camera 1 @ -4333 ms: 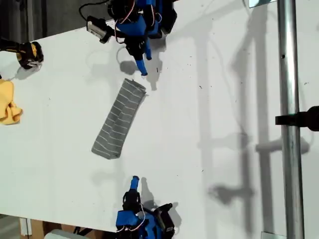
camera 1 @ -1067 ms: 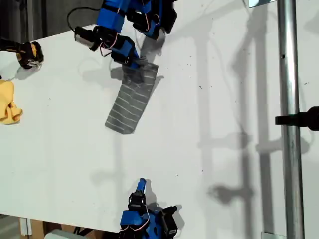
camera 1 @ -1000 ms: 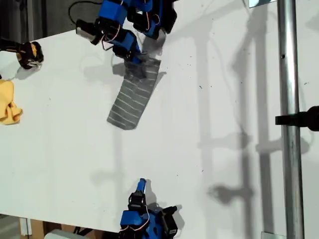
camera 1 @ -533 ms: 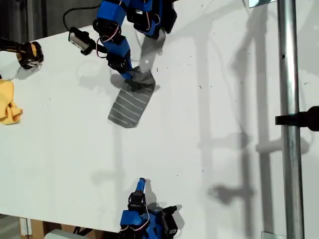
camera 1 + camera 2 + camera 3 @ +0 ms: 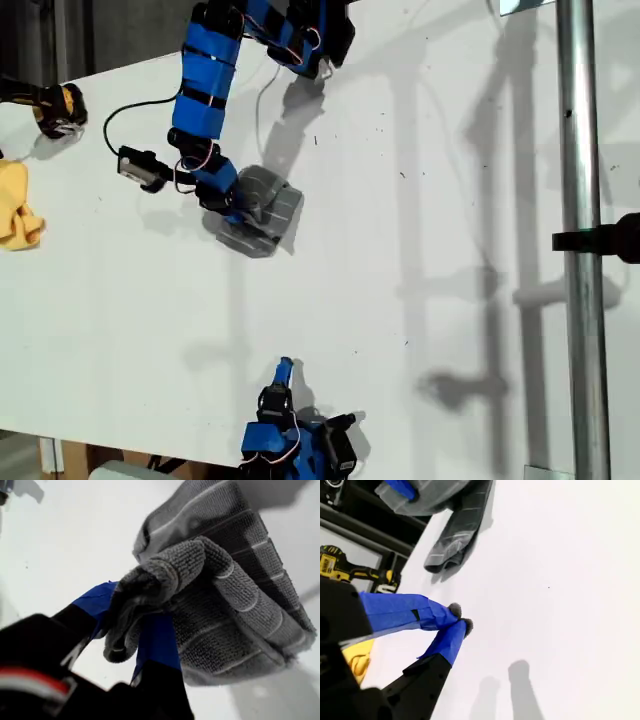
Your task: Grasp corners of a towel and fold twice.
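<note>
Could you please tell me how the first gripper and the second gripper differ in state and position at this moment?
My first gripper is shut on the grey white-striped towel, over the middle of the white table; my second gripper is shut on nothing and holds no cloth. The first arm reaches far out; the second sits folded at the exterior view's bottom edge. Both have blue-taped fingers.

Overhead exterior; wrist cameras close; all share towel (image 5: pixel 258 212)
</note>
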You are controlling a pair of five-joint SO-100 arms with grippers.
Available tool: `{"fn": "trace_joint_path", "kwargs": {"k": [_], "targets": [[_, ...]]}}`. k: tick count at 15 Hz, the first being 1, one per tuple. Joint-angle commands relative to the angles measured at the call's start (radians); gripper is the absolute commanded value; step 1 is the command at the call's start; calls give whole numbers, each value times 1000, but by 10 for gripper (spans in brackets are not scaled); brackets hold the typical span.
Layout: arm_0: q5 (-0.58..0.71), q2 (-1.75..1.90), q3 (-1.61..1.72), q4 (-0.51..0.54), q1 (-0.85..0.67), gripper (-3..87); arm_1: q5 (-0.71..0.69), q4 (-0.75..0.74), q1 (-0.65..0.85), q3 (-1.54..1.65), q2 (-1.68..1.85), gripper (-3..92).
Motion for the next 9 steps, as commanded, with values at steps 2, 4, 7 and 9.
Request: {"fn": "trace_joint_path", "kwargs": {"k": [2, 4, 7, 9], "targets": [[-11, 6, -25, -25, 11, -14, -17, -101, 29, -176, -201, -1], [-9, 6, -26, -25, 11, -14, -18, -149, 61, -233, -318, -1], [-11, 6, -28, -20, 11, -14, -18, -140, 112, -316, -385, 122], [-11, 6, -28, -18, 11, -14, -25, -31, 135, -394, -357, 310]]}}
